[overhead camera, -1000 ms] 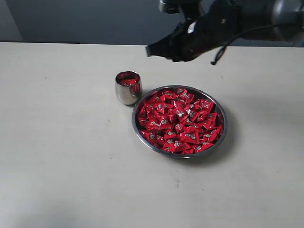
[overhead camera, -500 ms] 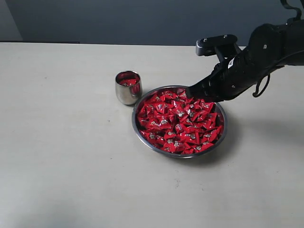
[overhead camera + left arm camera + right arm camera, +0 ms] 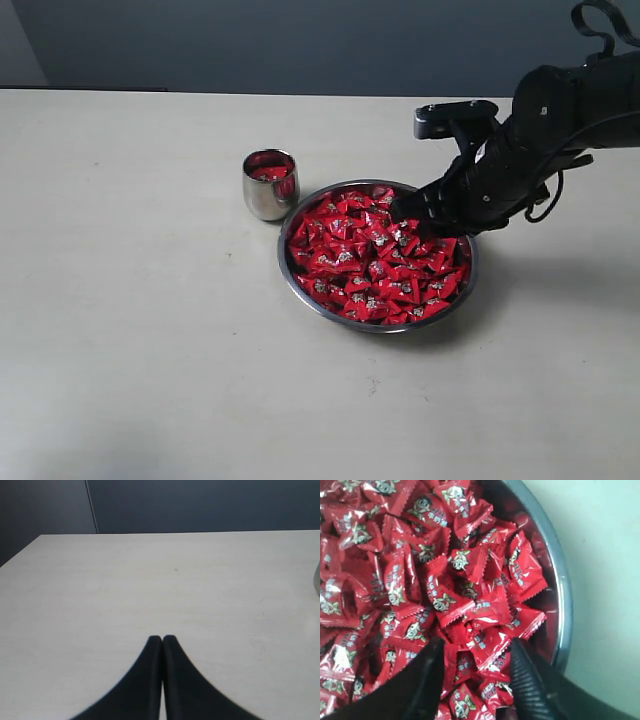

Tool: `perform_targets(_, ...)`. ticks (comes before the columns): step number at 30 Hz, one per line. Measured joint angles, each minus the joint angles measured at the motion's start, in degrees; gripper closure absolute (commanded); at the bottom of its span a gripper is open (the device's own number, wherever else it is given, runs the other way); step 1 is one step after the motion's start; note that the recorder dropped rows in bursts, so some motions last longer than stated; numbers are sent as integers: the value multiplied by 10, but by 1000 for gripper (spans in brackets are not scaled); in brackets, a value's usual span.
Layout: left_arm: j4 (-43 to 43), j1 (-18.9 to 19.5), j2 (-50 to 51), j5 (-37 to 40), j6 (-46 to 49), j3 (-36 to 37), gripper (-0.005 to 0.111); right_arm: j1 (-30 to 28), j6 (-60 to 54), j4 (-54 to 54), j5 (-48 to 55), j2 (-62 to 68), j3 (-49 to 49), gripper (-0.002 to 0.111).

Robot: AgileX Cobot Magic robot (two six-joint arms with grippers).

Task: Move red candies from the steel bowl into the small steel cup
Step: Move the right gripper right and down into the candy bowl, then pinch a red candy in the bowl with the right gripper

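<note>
Under right end effector (image 3: 476, 644), red candies (image 3: 445, 602), seemingly no shared axis

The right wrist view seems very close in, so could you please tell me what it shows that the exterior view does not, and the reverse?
Only the right wrist view: the right gripper with its two fingers apart just over the pile, and the small print on the wrappers. Only the exterior view: the small steel cup beside the bowl, with red showing inside, and more of the dark arm. Both: the red candies heaped in the steel bowl on the pale table.
</note>
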Motion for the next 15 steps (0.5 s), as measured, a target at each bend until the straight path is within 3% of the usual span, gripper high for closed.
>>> perform_targets(4,0,0,0,0,0,0,106,0,35,0,-17,6,0,84)
perform_targets(11,0,0,0,0,0,0,106,0,66,20,-43,42,0,69)
perform_targets(15,0,0,0,0,0,0,106,0,82,45,-54,58,0,69)
